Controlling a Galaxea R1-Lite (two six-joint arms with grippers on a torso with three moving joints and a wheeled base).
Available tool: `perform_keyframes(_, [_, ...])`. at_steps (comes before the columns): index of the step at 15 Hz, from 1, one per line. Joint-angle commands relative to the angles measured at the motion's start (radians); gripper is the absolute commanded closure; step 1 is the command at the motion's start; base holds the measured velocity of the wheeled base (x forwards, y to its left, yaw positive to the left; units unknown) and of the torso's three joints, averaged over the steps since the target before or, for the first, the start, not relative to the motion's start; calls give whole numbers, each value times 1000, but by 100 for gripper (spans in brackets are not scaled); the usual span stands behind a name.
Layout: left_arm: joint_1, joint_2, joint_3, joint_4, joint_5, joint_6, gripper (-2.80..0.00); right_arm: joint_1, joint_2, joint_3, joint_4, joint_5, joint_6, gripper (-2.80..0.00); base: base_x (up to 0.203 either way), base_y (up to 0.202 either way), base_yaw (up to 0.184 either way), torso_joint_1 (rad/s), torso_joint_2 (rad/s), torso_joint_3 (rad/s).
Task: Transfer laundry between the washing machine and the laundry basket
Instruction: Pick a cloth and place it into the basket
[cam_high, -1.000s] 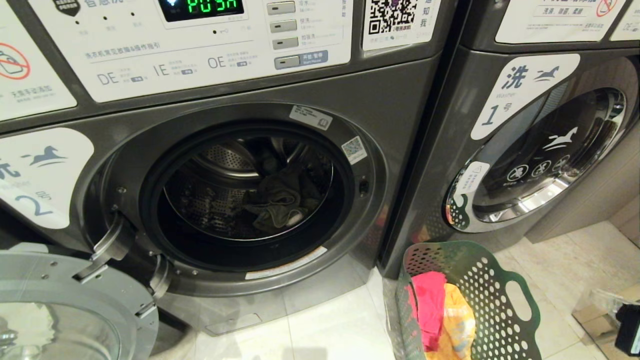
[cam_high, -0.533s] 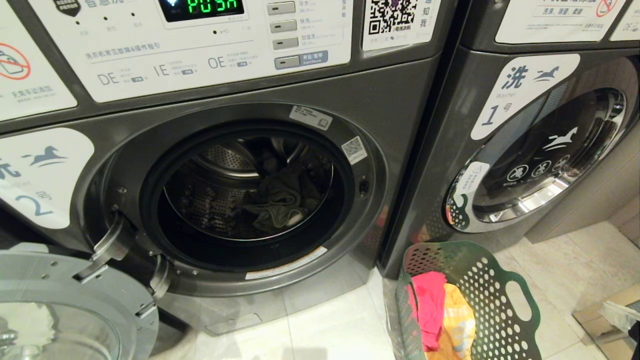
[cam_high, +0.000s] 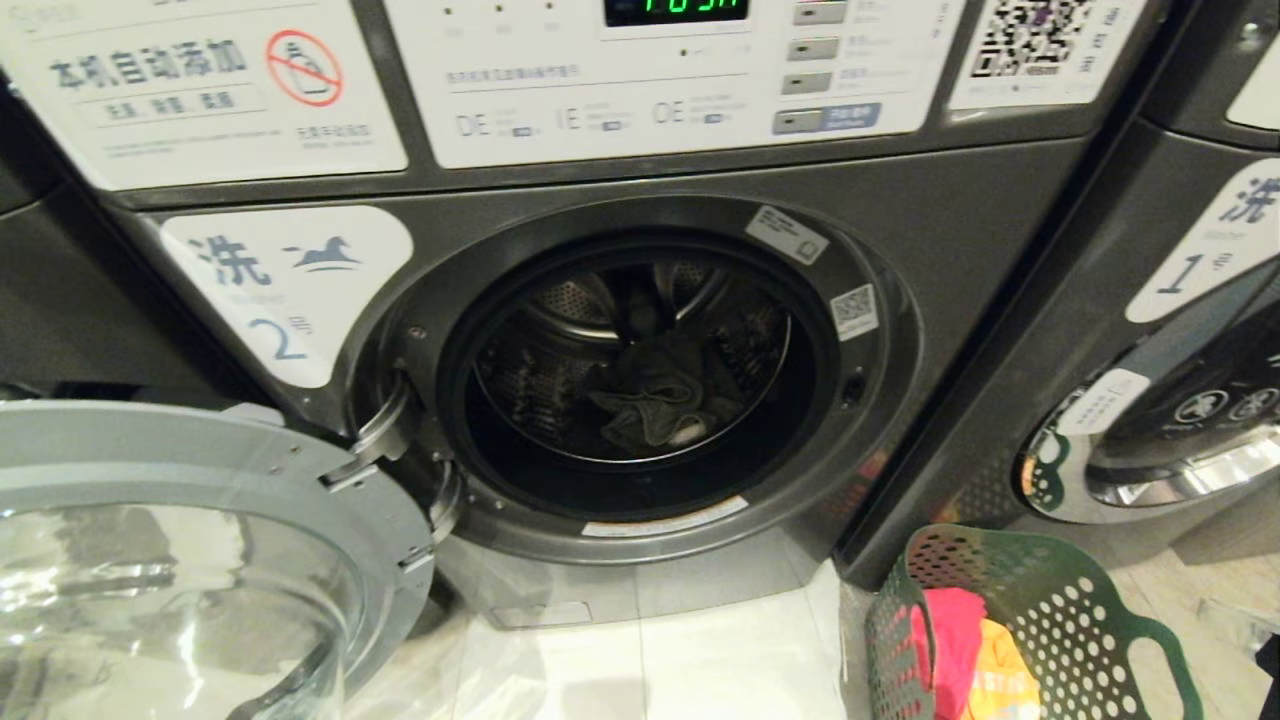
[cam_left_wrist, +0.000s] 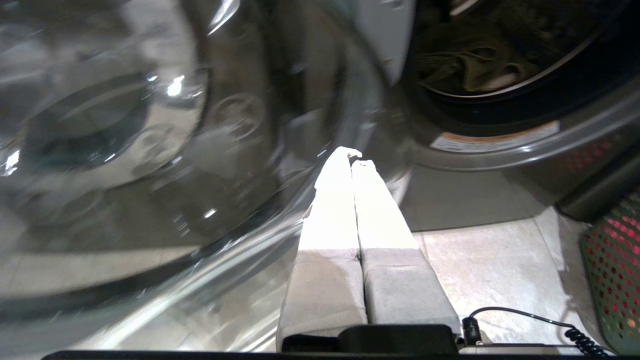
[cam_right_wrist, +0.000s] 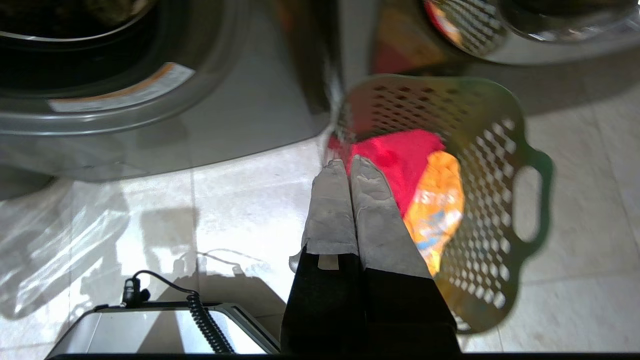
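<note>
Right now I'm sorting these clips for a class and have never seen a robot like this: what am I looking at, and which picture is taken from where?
The wide picture comes from the robot's head, looking down at a washing machine with its door swung open. Dark laundry lies in the drum. A green laundry basket stands on the floor to the right, holding a pink garment and an orange one. The other two pictures come from cameras on the wrists. The left gripper is near the open door, shut and empty. The right gripper is above the basket, also shut, holding nothing.
</note>
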Motion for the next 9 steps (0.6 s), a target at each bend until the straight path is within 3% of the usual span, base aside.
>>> perform_keyframes(1, [-1,-1,11,1,0,0,0,0,6,0,-2,0,1,0,2,-9,176,7,4,3])
perform_keyframes(9, [-1,-1,11,0,0,0,0,5,45,16,-2,0,3,0,2,-8,178,4,3,1])
